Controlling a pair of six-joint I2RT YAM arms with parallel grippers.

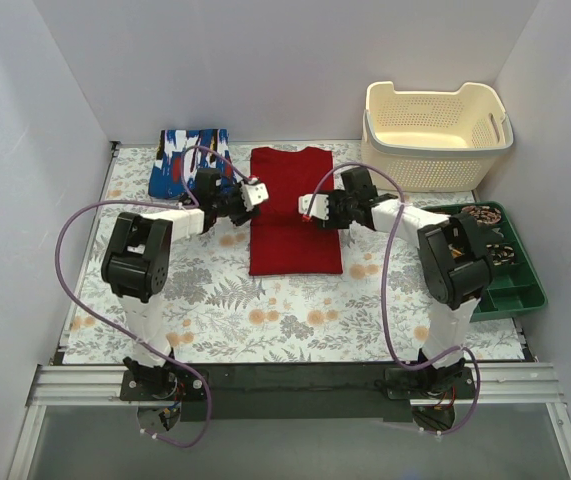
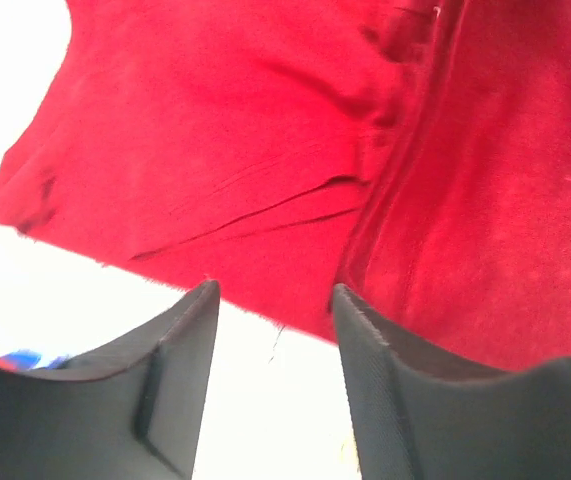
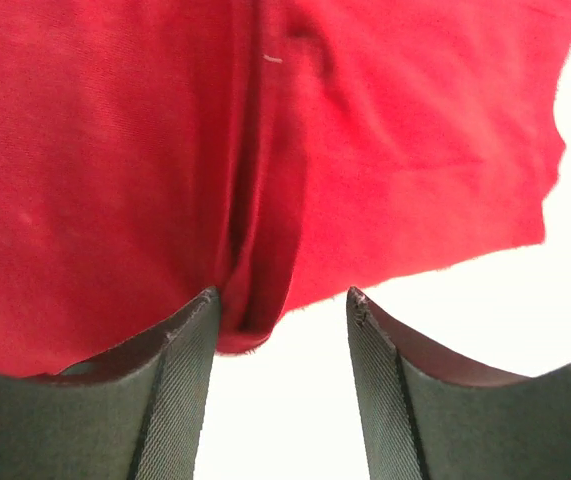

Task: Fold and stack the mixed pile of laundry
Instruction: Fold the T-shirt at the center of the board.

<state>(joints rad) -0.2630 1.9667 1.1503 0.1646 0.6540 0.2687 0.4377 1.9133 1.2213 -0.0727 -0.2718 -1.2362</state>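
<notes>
Hands both show fingers apart, clamped on nothing: left hand (image 1: 254,194) at the left edge and right hand (image 1: 308,207) at the right edge of red garment (image 1: 295,235) lying flat mid-tabletop (image 1: 265,310), blue printed garment (image 1: 189,160) folded just beside it, back left.

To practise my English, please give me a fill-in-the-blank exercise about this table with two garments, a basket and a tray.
1. The folded cloth garment between the left gripper and the right gripper is plain deep ___.
2. In the top view, the folded blue cloth garment with white, red and black print lies to the ___ of it.
3. The cream perforated plastic basket stands behind the ___ plastic tray.
4. The jaws of both grippers stand ___.
Missing words: red; left; green; open.
</notes>
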